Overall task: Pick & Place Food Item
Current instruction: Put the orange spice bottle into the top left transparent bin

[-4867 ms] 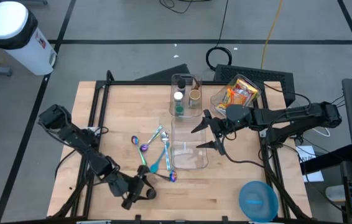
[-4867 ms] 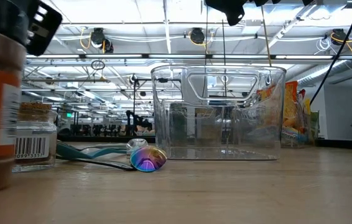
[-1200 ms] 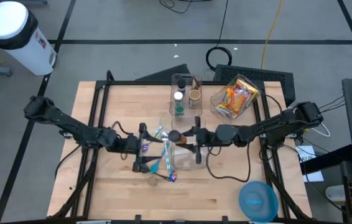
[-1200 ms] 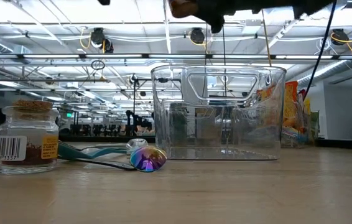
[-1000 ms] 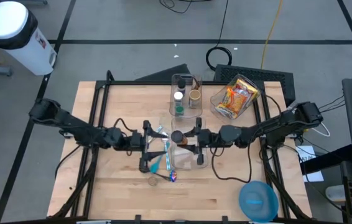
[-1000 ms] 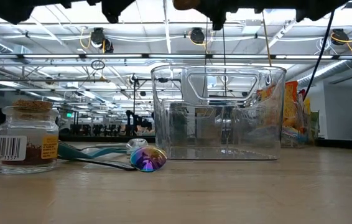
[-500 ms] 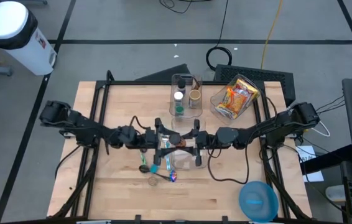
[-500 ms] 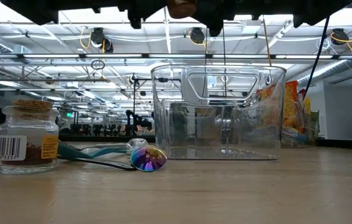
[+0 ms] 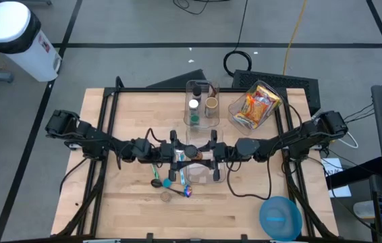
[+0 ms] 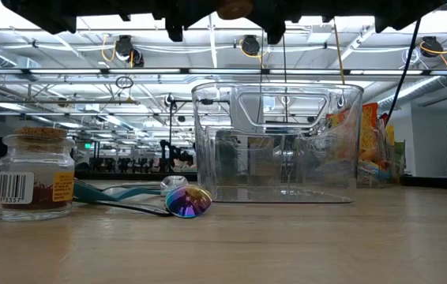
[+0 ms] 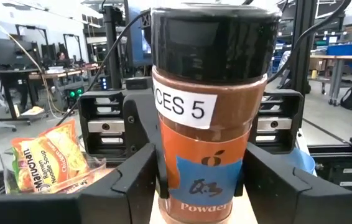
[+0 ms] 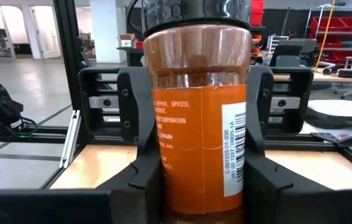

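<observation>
Both arms reach level toward mid-table, meeting above the clear bin [image 9: 203, 162]. The spice jar [image 9: 192, 149] stands upright, cap up, between the right gripper [image 9: 211, 155] fingers, clamped; the left gripper [image 9: 175, 154] fingers flank it, part-open.

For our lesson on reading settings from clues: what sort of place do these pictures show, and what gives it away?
Most likely a robotics lab or workshop hall, not a kitchen. The wooden table sits in a black metal frame on a taped floor, cables trail beside it, and the low view shows a ceiling of trusses and ducts.
</observation>
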`<action>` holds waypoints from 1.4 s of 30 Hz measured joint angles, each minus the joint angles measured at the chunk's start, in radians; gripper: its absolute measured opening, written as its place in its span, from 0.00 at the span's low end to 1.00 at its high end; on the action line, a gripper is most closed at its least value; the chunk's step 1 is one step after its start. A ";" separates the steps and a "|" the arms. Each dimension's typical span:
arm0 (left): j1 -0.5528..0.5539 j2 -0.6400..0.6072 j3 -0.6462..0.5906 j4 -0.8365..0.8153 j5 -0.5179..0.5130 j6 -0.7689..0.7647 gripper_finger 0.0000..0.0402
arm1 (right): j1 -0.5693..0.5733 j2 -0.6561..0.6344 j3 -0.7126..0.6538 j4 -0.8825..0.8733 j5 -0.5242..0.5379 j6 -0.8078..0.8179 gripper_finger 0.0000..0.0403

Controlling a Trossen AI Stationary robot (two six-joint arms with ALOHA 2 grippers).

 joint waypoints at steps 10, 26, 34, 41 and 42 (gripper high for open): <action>-0.022 -0.065 0.003 -0.128 -0.060 -0.017 0.42 | 0.005 -0.044 0.007 -0.205 -0.009 0.038 0.50; -0.020 -0.080 0.004 -0.217 -0.063 -0.064 0.32 | 0.010 -0.203 -0.003 -0.484 -0.041 0.092 0.57; -0.013 -0.079 0.004 -0.424 -0.061 -0.223 0.30 | 0.018 -0.336 0.055 -0.531 -0.034 0.000 0.58; -0.008 -0.079 0.004 -0.430 -0.063 -0.220 0.30 | 0.015 -0.224 0.334 -0.882 -0.026 -0.059 0.69; -0.007 -0.079 0.004 -0.430 -0.062 -0.220 0.30 | 0.013 -0.195 0.371 -0.908 -0.027 -0.078 0.71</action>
